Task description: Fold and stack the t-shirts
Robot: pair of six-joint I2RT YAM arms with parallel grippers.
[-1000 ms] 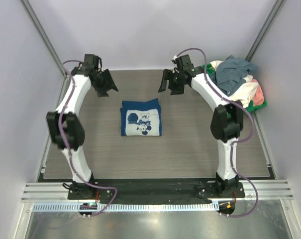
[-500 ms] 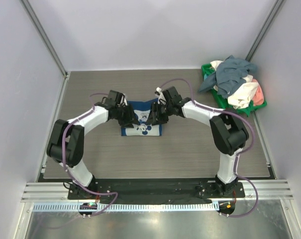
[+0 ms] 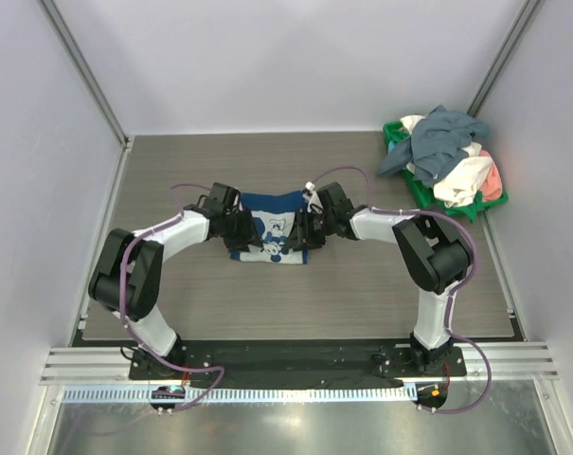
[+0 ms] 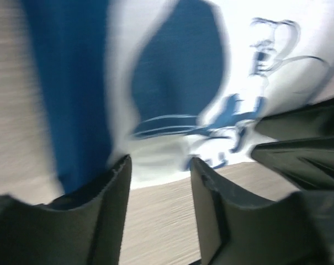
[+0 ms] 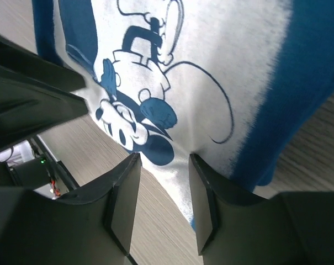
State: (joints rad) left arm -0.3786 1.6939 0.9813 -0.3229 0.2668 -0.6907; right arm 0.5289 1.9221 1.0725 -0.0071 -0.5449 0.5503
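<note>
Both wrist views show navy t-shirt [image 5: 222,72] at the open grippers [image 5: 162,160].

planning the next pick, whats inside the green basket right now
The green basket holds a heap of unfolded shirts: a grey-blue one on top, white and salmon-pink fabric beneath. Anything lower, and the basket's floor, is covered by the heap.

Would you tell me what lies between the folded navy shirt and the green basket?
Apart from the right arm, only bare table shows between the navy shirt and green basket in the top view.
</note>
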